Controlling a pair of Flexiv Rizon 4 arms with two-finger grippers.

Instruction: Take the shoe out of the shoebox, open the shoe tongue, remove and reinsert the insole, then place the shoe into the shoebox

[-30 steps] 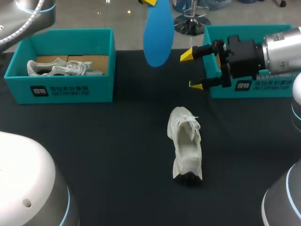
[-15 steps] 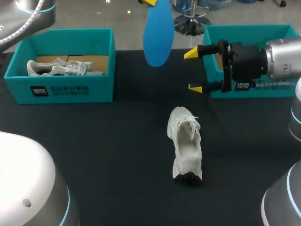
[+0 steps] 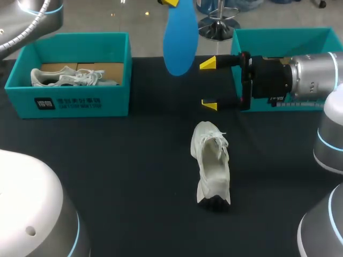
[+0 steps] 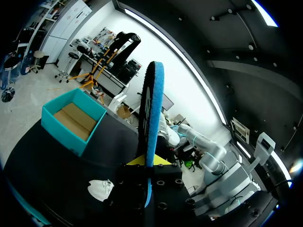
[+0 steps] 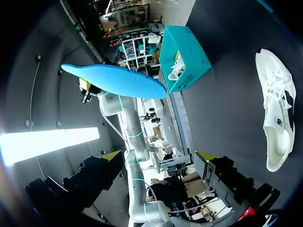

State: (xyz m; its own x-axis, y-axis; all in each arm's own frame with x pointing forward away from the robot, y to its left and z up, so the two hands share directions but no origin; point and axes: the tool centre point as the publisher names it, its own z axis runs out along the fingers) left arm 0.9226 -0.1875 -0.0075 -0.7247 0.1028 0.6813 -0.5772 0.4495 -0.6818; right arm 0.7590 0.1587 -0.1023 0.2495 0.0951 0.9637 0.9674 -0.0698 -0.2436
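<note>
Our right arm (image 3: 313,75) enters from the right side and lies level above the table, pointing toward the middle. The right gripper (image 3: 209,84) has its two yellow-tipped fingers spread wide apart, one farther back than the other. Our left gripper (image 3: 171,2), seen only by a yellow tip at the far edge of the head view, clamps the insole (image 3: 179,37) from both sides, as the left wrist view confirms.

L hand (image 4: 146,163) grips blue insole (image 4: 154,109) edge-on; shoe (image 4: 100,189) beside.
</note>
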